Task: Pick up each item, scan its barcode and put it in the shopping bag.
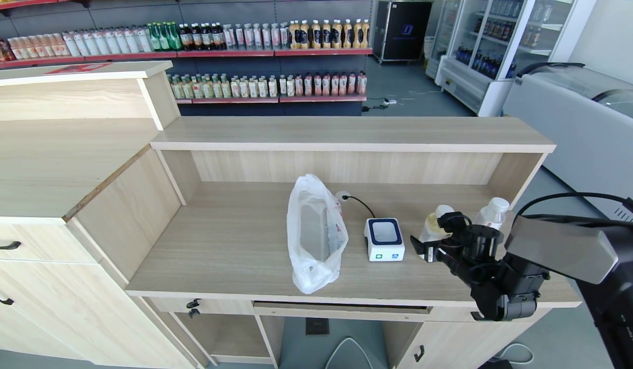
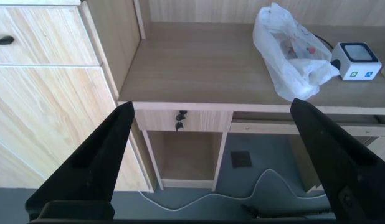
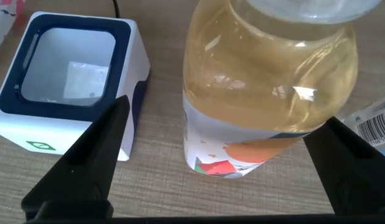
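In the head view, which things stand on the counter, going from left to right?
shopping bag → barcode scanner → bottle of yellow drink → white-capped bottle

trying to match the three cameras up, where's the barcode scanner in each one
Head view: the scanner sits mid-counter, just right of the shopping bag.
Left wrist view: the scanner stands beside the bag, far from the camera.
Right wrist view: the scanner is close up, next to the yellow drink bottle.
Shared landmark: the wooden counter top it stands on, seen in all three.
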### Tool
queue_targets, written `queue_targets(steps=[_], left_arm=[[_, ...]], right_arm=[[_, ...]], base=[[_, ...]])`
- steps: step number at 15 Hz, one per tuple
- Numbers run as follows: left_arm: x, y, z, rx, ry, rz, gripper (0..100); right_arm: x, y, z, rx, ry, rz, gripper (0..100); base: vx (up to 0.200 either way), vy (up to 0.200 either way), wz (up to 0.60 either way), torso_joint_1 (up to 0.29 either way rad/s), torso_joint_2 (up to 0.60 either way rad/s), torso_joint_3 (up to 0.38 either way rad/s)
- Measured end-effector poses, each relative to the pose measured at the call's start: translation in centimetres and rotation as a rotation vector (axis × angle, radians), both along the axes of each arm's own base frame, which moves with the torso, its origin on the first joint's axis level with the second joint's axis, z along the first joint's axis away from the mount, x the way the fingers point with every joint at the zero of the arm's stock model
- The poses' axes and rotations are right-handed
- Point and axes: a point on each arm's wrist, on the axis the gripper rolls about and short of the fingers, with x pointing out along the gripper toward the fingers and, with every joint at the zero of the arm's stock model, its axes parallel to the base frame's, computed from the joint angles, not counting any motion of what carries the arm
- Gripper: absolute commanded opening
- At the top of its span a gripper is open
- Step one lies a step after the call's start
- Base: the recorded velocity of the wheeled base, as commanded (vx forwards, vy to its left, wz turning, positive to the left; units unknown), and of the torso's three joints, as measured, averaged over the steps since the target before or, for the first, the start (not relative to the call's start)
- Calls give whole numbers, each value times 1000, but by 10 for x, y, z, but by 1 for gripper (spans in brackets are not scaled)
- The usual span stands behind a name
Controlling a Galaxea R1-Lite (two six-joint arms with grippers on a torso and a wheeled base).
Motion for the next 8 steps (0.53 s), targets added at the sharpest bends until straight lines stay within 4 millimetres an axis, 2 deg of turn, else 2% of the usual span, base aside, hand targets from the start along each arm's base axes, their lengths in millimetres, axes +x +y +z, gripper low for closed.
queue_targets(steps=[8], left_arm=[[0,0,0,0,0,0,100]], right_arm=[[18,5,1,4,-24,6,100]], base=[[0,0,0,0,0,0]])
